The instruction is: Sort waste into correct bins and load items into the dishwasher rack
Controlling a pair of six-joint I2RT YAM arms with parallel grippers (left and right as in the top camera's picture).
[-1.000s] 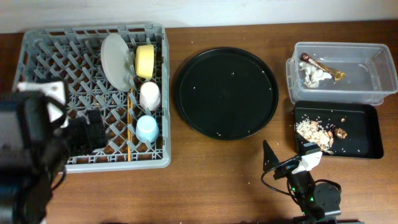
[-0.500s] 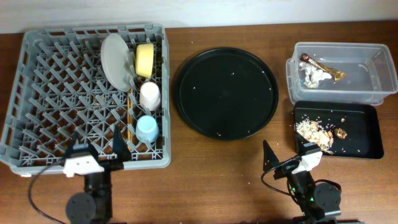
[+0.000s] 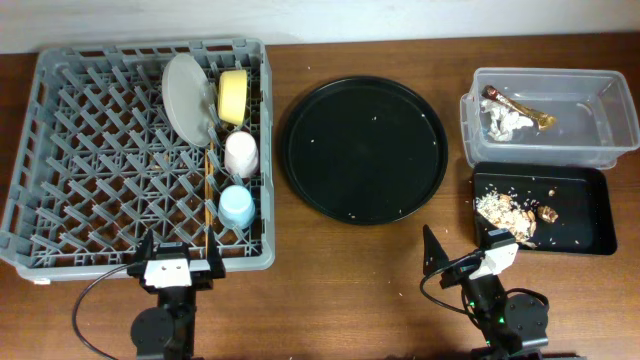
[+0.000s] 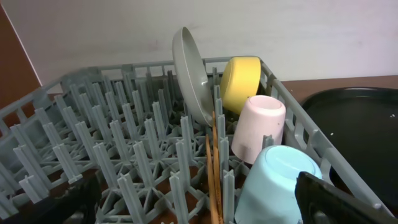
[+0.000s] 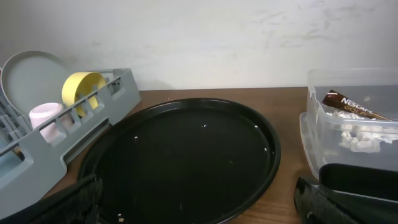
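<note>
The grey dishwasher rack (image 3: 90,150) holds the grey plate (image 3: 188,95), yellow bowl (image 3: 233,97), pink cup (image 3: 241,153), blue cup (image 3: 237,207) and chopsticks (image 3: 207,195). The clear tub (image 3: 600,150) holds white tissue (image 3: 507,122) and the foil wrapper (image 3: 517,104). The flat black tray (image 3: 580,215) holds tan food scraps (image 3: 505,211). My left gripper (image 3: 176,258) is open and empty at the rack's front edge, facing the blue cup (image 4: 277,180) and chopsticks (image 4: 213,168). My right gripper (image 3: 465,250) is open and empty in front of the black tray.
A large round black tray (image 3: 362,148) with a few crumbs lies between the rack and the bins, and shows in the right wrist view (image 5: 186,155). Bare wooden table lies along the front edge between the two arms.
The left arm has drawn back from over the rack's left side to the table's front edge, below the rack. The right arm has not moved.
</note>
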